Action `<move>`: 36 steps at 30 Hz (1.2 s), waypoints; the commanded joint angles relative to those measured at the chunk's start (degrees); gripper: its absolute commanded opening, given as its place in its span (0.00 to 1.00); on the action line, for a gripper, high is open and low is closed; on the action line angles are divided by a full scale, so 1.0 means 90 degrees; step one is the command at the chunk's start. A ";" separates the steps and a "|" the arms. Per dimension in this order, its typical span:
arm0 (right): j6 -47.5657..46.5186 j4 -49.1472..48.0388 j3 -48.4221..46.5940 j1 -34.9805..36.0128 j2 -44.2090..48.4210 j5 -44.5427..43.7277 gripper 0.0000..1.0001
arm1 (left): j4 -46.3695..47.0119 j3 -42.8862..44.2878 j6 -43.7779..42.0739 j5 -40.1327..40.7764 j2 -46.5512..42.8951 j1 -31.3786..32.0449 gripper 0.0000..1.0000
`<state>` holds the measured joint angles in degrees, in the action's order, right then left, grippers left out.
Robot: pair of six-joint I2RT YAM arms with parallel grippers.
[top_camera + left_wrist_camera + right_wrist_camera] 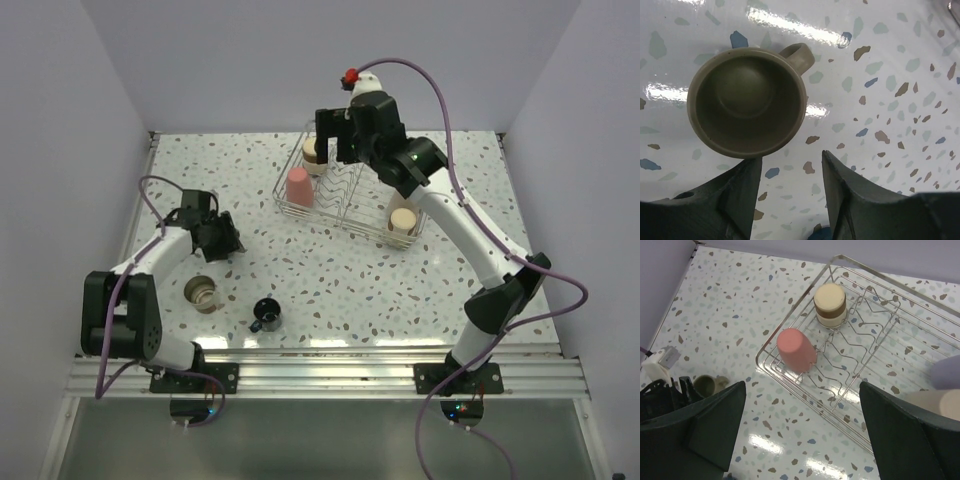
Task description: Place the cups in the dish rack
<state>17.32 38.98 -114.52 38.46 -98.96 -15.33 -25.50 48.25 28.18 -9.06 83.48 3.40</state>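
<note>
The wire dish rack (345, 224) stands at the back middle. An upside-down coral-pink cup (299, 186) and a beige cup (315, 152) are in its left part, and another beige cup (403, 220) is at its right end. A grey-beige handled cup (203, 292) and a small black mug (267, 314) stand upright on the table near the front left. My left gripper (220, 243) is open and empty; in the left wrist view (791, 165) the grey-beige cup (747, 100) sits just beyond its fingertips. My right gripper (335, 135) hovers open and empty above the rack.
In the right wrist view the rack (805, 397) holds the pink cup (796, 350) and beige cup (829, 304). A lavender cup (946, 371) and a beige one (940, 402) show at the right edge. White walls close the left, back and right sides.
</note>
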 commanded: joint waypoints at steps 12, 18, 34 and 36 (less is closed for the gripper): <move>0.0116 -0.0240 0.0156 -0.0113 0.0409 0.0170 0.98 | -0.0751 0.1280 -0.0163 0.0342 -0.0526 0.0169 0.54; 0.0126 -0.0249 0.0224 -0.0171 0.0497 0.0161 0.98 | -0.0576 0.1221 -0.0290 0.0528 -0.0116 0.0169 0.53; 0.0155 -0.0288 0.0586 -0.0328 0.0683 0.0200 0.99 | -0.0048 0.1006 -0.0426 0.0587 0.0958 0.0179 0.27; 0.0155 -0.0298 0.0595 -0.0328 0.0654 0.0219 0.99 | -0.0048 0.1016 -0.0446 0.0548 0.0978 0.0189 0.21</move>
<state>18.00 38.22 -109.25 35.64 -94.59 -13.96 -28.03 57.80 25.65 -4.21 91.92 4.71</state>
